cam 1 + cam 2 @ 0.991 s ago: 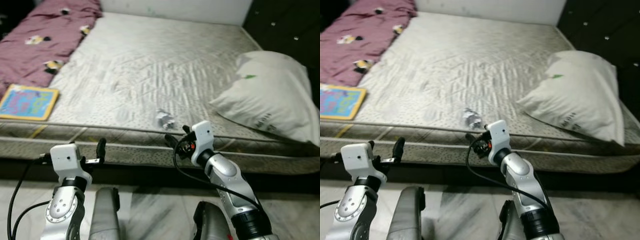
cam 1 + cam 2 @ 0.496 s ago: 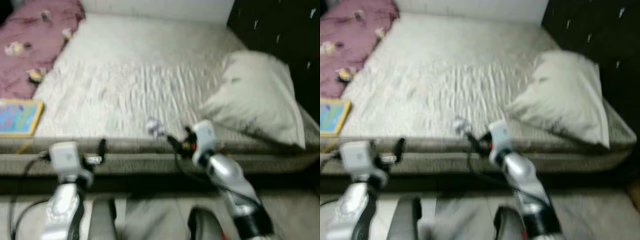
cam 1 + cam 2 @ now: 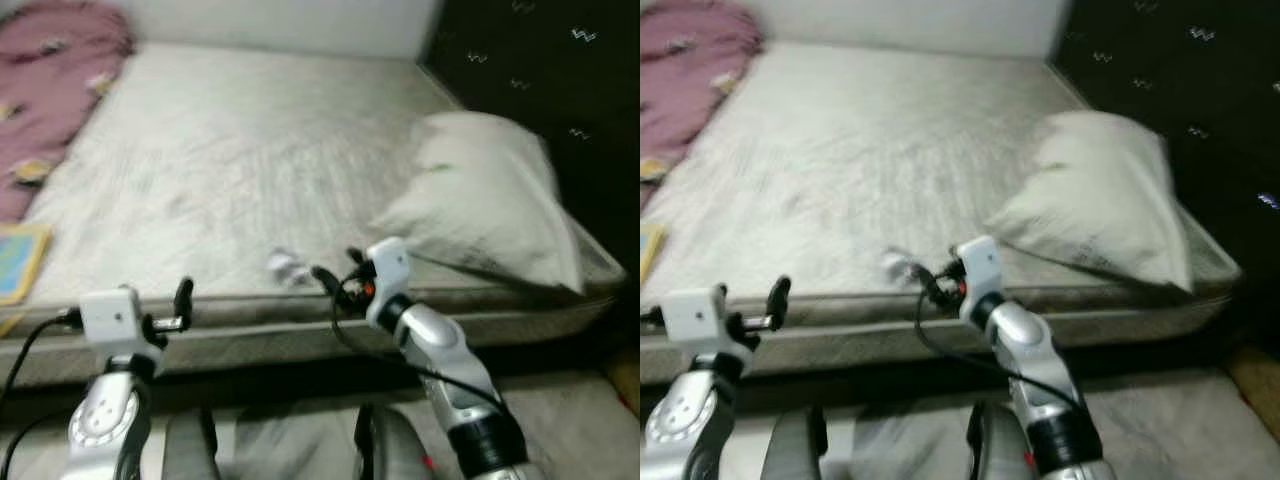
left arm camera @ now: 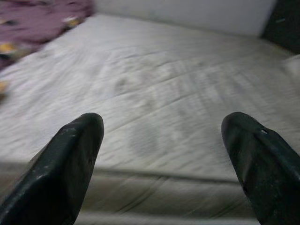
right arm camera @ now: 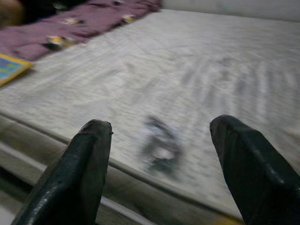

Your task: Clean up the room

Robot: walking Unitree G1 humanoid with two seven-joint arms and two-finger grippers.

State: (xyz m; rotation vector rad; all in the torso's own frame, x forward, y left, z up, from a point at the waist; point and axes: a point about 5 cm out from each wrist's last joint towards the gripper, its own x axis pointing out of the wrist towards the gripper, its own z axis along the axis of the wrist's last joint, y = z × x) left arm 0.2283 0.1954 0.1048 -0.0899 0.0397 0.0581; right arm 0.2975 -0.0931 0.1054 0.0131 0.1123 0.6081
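- At the near edge of the mattress [image 3: 250, 160], in the left eye view, you have a small crumpled scrap of litter [image 3: 287, 267] lying just in from the side seam. Your right gripper [image 3: 330, 280] sits just beside it, fingers pointed at it, not touching. A white pillow [image 3: 490, 195] lies to the right, a maroon blanket [image 3: 50, 50] far left, and a coloured book [image 3: 15, 262] at the left edge.
- In the right eye view, your left gripper [image 3: 778, 295] hovers off the mattress side, well apart from the scrap, with nothing in it. The whole picture is blurred, so take the spacing loosely.
- In the left wrist view, the 2 black fingers [image 4: 70, 164] stand wide apart, with bare mattress between them. This pincer is spread and empty.
- In the right wrist view, the 2 fingers [image 5: 84, 164] are likewise spread wide, and the scrap shows smeared between them, a little beyond the tips. This pincer is spread and empty too.
- Judging from this, you are on the approach to 1 piece of rubbish, the first pick of the tidy-up. The grasp is not yet made.
- Your next move calls for easing the right gripper forward and slightly down until the fingers straddle the scrap, then closing. Let the blur settle first; the scrap looks light, so a nudge may push it away.
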